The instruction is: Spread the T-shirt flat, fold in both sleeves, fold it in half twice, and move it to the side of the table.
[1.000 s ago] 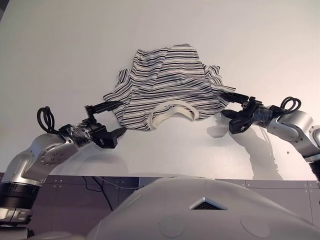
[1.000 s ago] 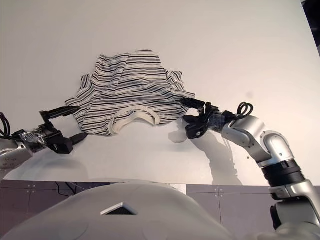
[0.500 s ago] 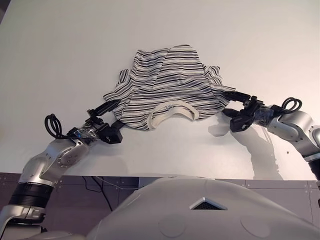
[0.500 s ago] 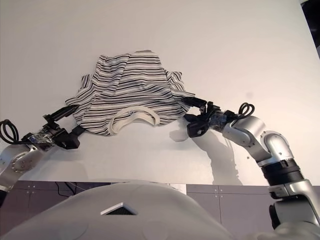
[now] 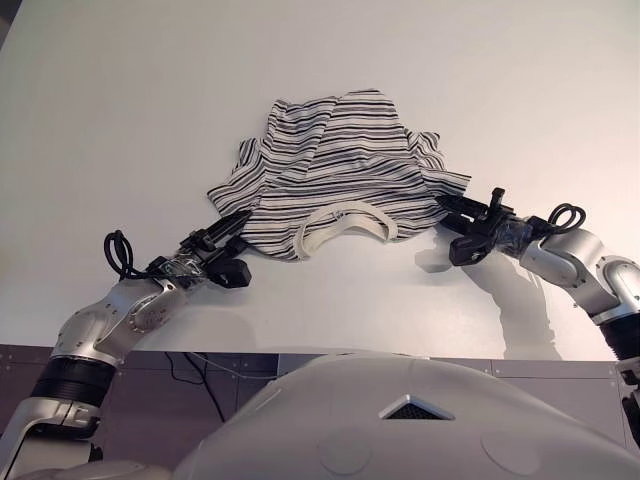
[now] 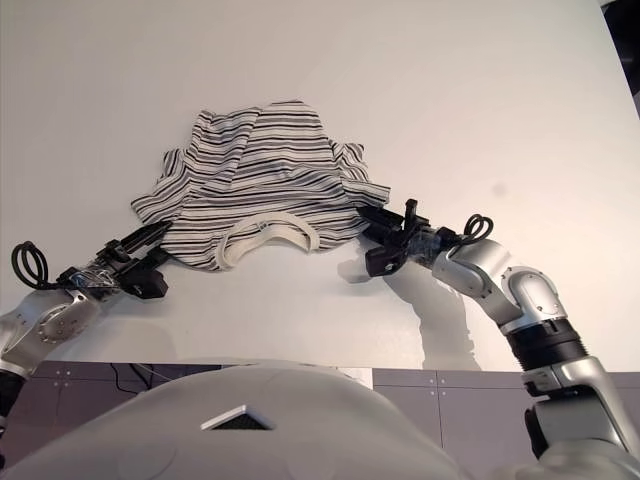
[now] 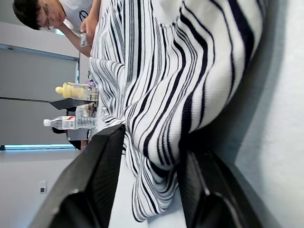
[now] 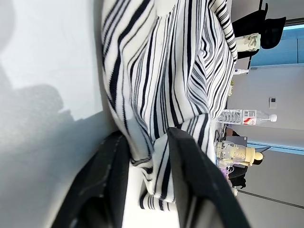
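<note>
Lying bunched at centre frame on the flat white table (image 5: pixel 120 100): a black-and-white striped fabric T-shirt (image 5: pixel 340 150), cream ribbed collar (image 5: pixel 347 222) toward the lower edge, sleeves not spread flat.

Positioned at the shirt's lower-left corner: the black two-finger left gripper (image 5: pixel 242 243), fingers parted narrowly, striped cloth lying between them.

Positioned at the shirt's lower-right corner: the black two-finger right gripper (image 5: pixel 446 230), fingers parted more narrowly, a fold of striped cloth in the gap.

Visible beyond the cloth in the left wrist view: a clear plastic bottle (image 7: pixel 71 122).

Room across table (image 5: pixel 120 90) — T-shirt (image 5: pixel 340 160) midway
</note>
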Robot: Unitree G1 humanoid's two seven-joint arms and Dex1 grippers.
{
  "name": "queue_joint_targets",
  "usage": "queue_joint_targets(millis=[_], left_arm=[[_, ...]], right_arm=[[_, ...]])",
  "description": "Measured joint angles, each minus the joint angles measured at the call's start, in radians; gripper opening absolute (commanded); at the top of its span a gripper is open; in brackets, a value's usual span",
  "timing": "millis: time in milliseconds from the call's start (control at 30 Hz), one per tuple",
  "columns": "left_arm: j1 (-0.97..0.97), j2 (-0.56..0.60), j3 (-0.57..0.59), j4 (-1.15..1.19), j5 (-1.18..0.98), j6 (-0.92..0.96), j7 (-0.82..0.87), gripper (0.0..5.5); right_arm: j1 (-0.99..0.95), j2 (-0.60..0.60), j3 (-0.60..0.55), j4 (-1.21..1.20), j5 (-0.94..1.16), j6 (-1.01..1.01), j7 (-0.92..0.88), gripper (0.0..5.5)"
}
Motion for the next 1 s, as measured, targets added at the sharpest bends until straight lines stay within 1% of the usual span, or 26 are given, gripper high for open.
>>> queue_joint_targets(millis=[67, 200, 367, 433, 467, 533, 567, 633, 700, 767, 833, 900, 933, 1000], left_arm=[[0.006, 0.001, 0.002, 0.000, 0.026, -0.004, 0.051, 1.14], [0.020, 0.003, 0.005, 0.000, 0.057, -0.008, 0.133, 0.78], [0.019, 0.013, 0.005, -0.001, 0.065, -0.015, 0.160, 0.29], [0.015, 0.011, 0.007, 0.001, 0.023, -0.009, 0.142, 0.11], [0.011, 0.005, 0.013, 0.005, -0.021, 0.003, 0.113, 0.11], [-0.010, -0.031, 0.043, -0.001, -0.167, 0.075, 0.015, 0.11], [-0.028, -0.065, 0.055, -0.018, -0.269, 0.148, -0.053, 0.11], [-0.154, -0.161, 0.098, -0.124, -0.498, 0.324, -0.162, 0.11], [-0.312, -0.217, 0.138, -0.191, -0.607, 0.439, -0.198, 0.11], [-0.512, -0.275, 0.156, -0.164, -0.653, 0.524, -0.215, 0.11], [-0.716, -0.324, 0.159, -0.015, -0.653, 0.571, -0.209, 0.11], [-0.881, -0.359, 0.160, 0.152, -0.643, 0.590, -0.186, 0.11], [-0.957, -0.373, 0.159, 0.231, -0.633, 0.588, -0.176, 0.11], [-1.134, -0.399, 0.157, 0.417, -0.601, 0.567, -0.149, 0.11]], right_arm=[[0.003, 0.008, 0.002, 0.001, -0.002, 0.009, 0.000, 0.56], [-0.001, 0.018, -0.003, -0.004, 0.013, 0.024, 0.000, 0.11], [0.000, 0.038, -0.004, -0.008, 0.058, 0.052, 0.019, 0.10], [0.016, 0.058, -0.013, -0.013, 0.132, 0.082, 0.052, 0.10], [0.034, 0.073, -0.028, -0.027, 0.197, 0.116, 0.079, 0.10], [0.068, 0.131, -0.079, -0.074, 0.366, 0.221, 0.132, 0.10], [0.068, 0.174, -0.118, -0.112, 0.476, 0.304, 0.152, 0.10], [-0.001, 0.284, -0.216, -0.196, 0.694, 0.506, 0.155, 0.10], [-0.111, 0.351, -0.288, -0.213, 0.807, 0.625, 0.130, 0.10], [-0.302, 0.409, -0.358, -0.135, 0.863, 0.690, 0.063, 0.10], [-0.522, 0.447, -0.400, 0.024, 0.859, 0.687, -0.029, 0.10], [-0.694, 0.470, -0.410, 0.178, 0.817, 0.642, -0.117, 0.10], [-0.760, 0.480, -0.405, 0.243, 0.781, 0.606, -0.162, 0.10], [-0.886, 0.485, -0.344, 0.387, 0.617, 0.493, -0.306, 0.10]])
